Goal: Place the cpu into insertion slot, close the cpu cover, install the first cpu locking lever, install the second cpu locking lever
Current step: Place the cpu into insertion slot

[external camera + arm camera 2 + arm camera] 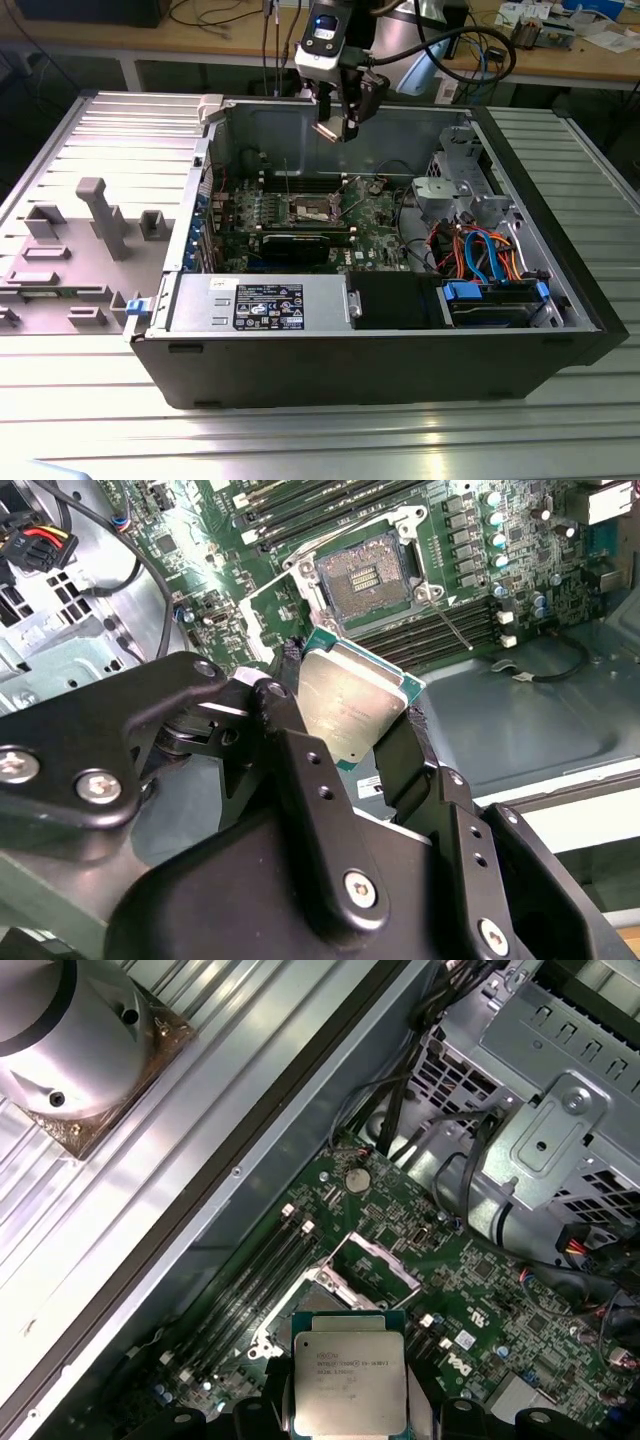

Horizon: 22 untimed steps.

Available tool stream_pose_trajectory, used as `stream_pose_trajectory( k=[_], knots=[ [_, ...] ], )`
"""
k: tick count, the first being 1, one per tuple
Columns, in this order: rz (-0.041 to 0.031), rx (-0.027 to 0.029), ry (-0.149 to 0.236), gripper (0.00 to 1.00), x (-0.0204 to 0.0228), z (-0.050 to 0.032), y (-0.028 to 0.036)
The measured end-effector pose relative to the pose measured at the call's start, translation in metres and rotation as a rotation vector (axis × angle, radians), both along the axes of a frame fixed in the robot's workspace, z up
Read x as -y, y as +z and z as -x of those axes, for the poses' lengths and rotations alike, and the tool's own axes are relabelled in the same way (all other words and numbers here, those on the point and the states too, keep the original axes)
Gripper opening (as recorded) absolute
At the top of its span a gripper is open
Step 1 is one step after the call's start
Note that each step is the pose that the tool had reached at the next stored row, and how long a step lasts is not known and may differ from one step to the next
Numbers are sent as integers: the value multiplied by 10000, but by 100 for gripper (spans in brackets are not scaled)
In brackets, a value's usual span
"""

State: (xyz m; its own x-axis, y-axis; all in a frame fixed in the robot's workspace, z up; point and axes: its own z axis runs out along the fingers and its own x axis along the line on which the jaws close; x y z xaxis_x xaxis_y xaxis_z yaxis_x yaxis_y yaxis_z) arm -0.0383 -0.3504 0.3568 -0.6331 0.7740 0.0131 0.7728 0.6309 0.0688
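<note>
1. Nearest, a ribbed metal table (300,440) carries an open black computer case (400,365) lying on its side, its inside facing up.
2. Just behind the near wall of the case sits a grey power supply box (265,305) with a label. On the exterior view's right of it is a blue drive tray (490,300), with orange and blue cables (480,250) behind it.
3. On the exterior view's left of the case lies a grey panel (90,225) with moulded blocks standing on it.
4. In the middle of the case is a green circuit board (375,240). A long black graphics card (300,243) lies across it.
5. Just beyond the card is the socket (312,208) (365,575) (325,1305), a small square with its pale contact field uncovered. The socket cover (378,1260), a thin metal frame with a square window, stands raised beside it. Long black memory slots (250,1290) run along the socket's far side.
6. Above the far part of the case hangs the claw (342,125) (350,720). It is clenched on the chip (333,130) (350,705) (350,1385), its black fingers (300,760) pressing two opposite edges. The chip is in the air above the board, over the socket and apart from it, its dull silver top showing in both wrist views.
7. Farthest back stands another table (200,40) with cables on it.
</note>
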Motion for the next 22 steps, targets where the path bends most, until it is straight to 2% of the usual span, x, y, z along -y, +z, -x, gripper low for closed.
stream_pose_trajectory(
  k=[15,22],
  knots=[
    [1,1,-44,54,1,-1,-2],
    [19,2,-258,54,1,-1,-4]
  ],
)
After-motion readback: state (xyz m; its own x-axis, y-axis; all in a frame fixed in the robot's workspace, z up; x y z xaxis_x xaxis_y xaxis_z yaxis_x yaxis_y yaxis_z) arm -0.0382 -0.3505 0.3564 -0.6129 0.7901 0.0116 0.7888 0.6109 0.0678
